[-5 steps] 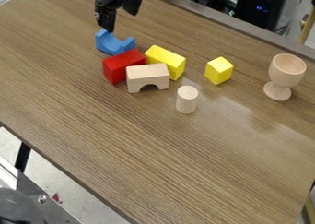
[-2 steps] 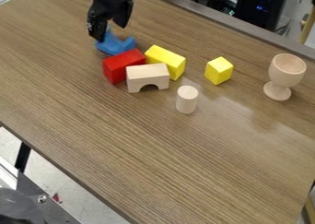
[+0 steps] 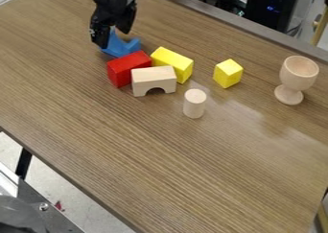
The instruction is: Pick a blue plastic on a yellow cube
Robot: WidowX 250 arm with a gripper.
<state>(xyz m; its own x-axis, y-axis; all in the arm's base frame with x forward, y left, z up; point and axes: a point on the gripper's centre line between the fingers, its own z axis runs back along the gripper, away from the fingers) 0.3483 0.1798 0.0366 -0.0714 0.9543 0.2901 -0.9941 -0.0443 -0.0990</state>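
Note:
At the upper left of the table, the black gripper (image 3: 114,37) hangs over the left part of the blue curved block (image 3: 121,47), its fingers apart with one on the near left side and the other behind. Part of the blue block is hidden by the near finger; whether the fingers touch it I cannot tell. The yellow cube (image 3: 228,74) stands by itself to the right, between the block group and the goblet.
Right beside the blue block sit a red block (image 3: 129,68), a longer yellow block (image 3: 173,64) and a natural wood arch (image 3: 154,81), close together. A wooden cylinder (image 3: 194,103) stands in front of them; a wooden goblet (image 3: 296,80) stands at the right.
The gripper has moved left and down over the blue block's left part, covering more of it. The blocks, cylinder and goblet have stayed in place.

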